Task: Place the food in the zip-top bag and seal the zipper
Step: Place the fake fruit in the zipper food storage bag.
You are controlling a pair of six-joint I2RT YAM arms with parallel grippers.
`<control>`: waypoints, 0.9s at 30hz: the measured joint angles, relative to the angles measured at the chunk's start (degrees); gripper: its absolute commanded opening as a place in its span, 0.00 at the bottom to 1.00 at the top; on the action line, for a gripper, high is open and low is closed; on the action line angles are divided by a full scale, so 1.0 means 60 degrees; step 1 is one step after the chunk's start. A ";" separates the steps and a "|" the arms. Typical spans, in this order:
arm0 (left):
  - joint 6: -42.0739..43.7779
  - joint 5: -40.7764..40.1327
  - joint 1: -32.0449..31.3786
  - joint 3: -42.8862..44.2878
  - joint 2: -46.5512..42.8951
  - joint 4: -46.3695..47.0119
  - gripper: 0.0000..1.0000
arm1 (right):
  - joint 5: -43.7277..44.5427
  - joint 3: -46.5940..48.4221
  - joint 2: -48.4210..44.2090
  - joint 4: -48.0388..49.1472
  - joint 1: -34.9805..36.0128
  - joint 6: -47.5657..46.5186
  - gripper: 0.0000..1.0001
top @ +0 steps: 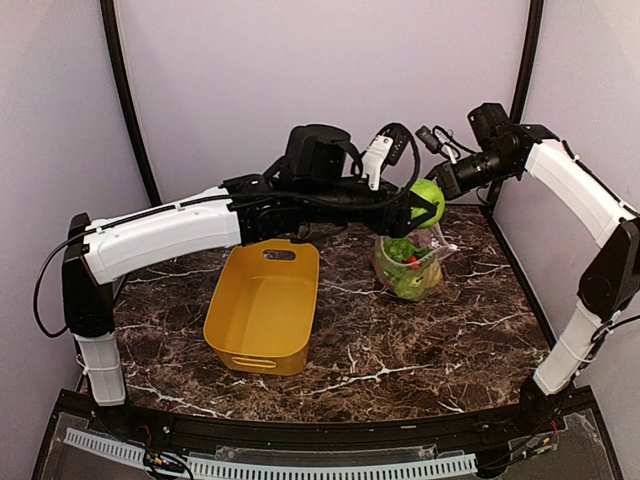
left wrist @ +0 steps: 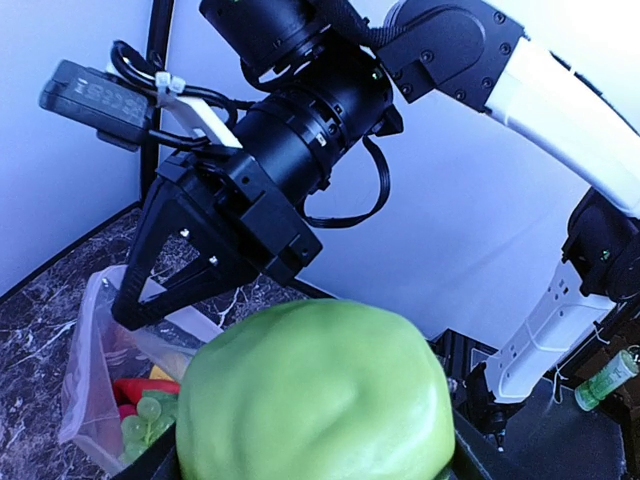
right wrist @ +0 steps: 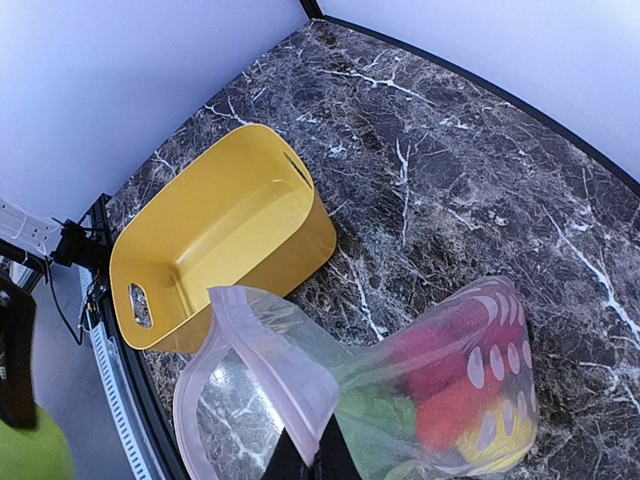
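Observation:
My left gripper [top: 422,205] is shut on a green round food [top: 430,198], held in the air above the zip-top bag [top: 408,266]. That food [left wrist: 315,395] fills the bottom of the left wrist view. My right gripper [right wrist: 316,462] is shut on the bag's mouth edge and holds the bag [right wrist: 420,385] up and open. The zipper [right wrist: 262,345] is a pale strip around the open mouth. Red, green and yellow food [right wrist: 455,410] lies inside the bag. From the left wrist, the right gripper's fingers [left wrist: 135,300] reach down to the bag [left wrist: 92,385], with grapes [left wrist: 147,418] inside.
A yellow tub [top: 262,310] stands on the marble table [top: 420,350] left of the bag and holds nothing that shows. Walls close the back and both sides. The right arm's base [top: 570,350] stands at the table's right.

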 measured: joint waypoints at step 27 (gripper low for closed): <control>-0.0015 -0.3599 -0.0138 0.2211 0.2732 -0.1122 0.99 | -0.0299 -0.0051 -0.0335 -0.0007 0.0000 0.0164 0.00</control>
